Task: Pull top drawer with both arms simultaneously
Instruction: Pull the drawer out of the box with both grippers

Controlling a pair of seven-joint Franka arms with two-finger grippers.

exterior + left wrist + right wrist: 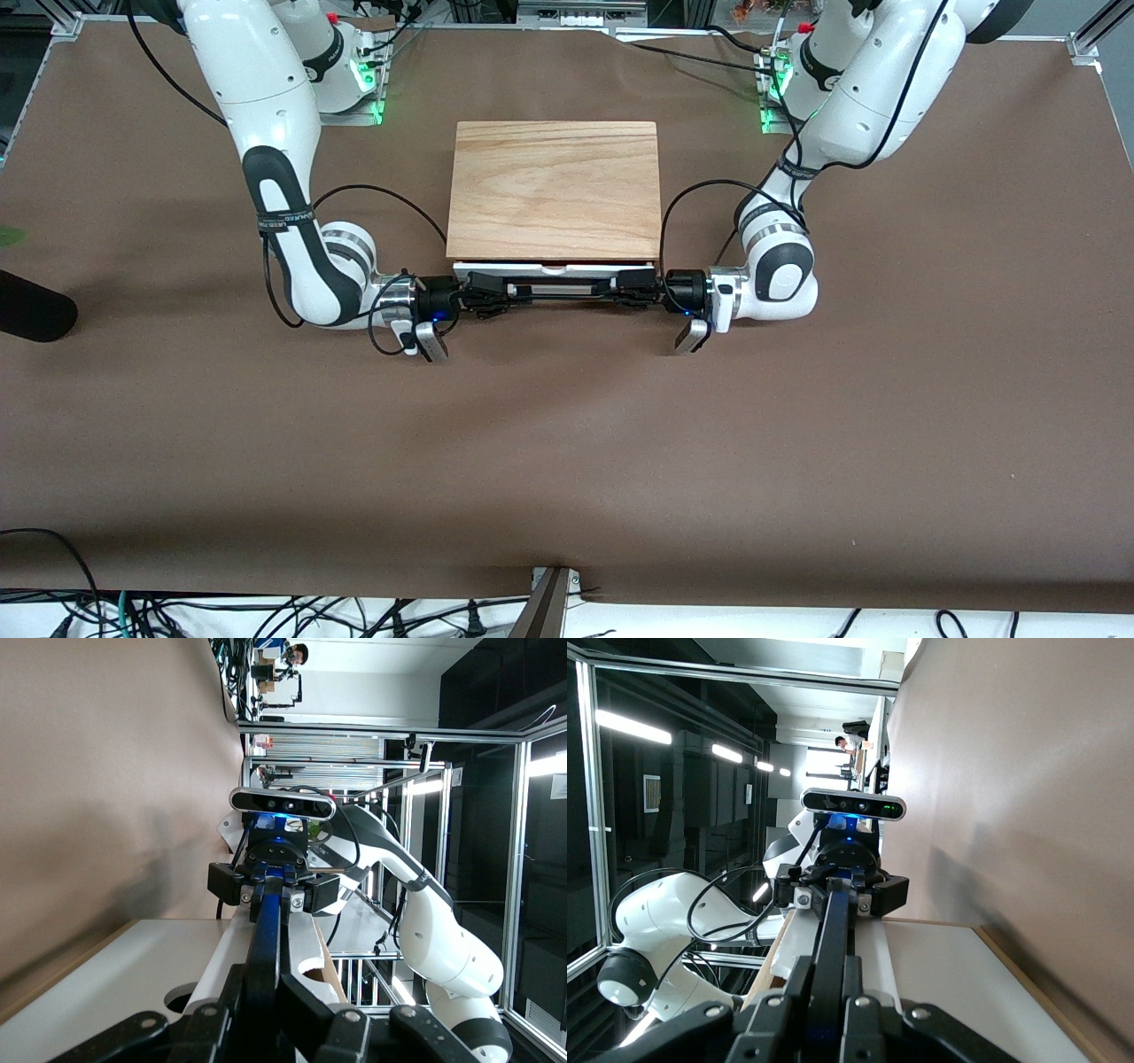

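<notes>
both grippers [505, 289] [620, 288] clamp drawer handle [551, 289]

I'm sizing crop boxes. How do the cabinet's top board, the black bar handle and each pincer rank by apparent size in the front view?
1. Top board, by far.
2. Black bar handle.
3. Left pincer and right pincer: alike, unranked.

Robotics lab: aluminium frame rig [461, 735], cables [266, 611], ceiling strip lights [735, 753].
</notes>
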